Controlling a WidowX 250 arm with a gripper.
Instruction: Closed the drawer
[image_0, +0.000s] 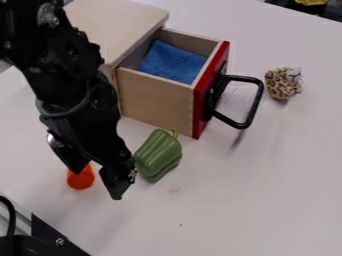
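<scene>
My black gripper (100, 181) hangs over the table at the left, with its two fingers apart and nothing held between them. To its upper right, a wooden drawer (157, 100) with a red front (199, 107) and a black loop handle (252, 107) stands pulled out of its light wooden box (117, 22). A blue cloth (172, 62) lies inside the drawer. The gripper is apart from the handle, on the near left side of the drawer. The arm hides part of the box's left side.
A green bell pepper (158, 155) lies beside the gripper, just in front of the drawer. An orange object (81, 178) is behind the fingers. A leopard-spotted toy (283, 83) sits right of the handle. Black hardware (50, 235) occupies the lower left corner.
</scene>
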